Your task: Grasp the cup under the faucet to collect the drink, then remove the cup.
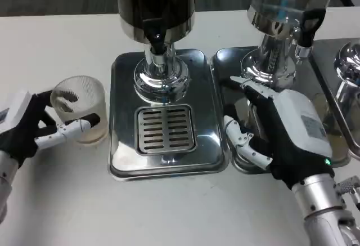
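We seeing left hand (31,128) gripping clear cup (80,108), cup sitting on table (169,212) left of steel drip tray (163,111), away from faucet (157,40). Right hand (275,130) resting fingers spread, holding nothing, beside second dispenser (281,26).

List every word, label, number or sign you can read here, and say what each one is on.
No text can be read in this picture.
Back of the right hand: a small grey label, its print too small and blurred to read.
Back of the left hand: a grey patch at the picture's edge, also unreadable.
Cup, the drink dispensers and the drip tray: no lettering visible.
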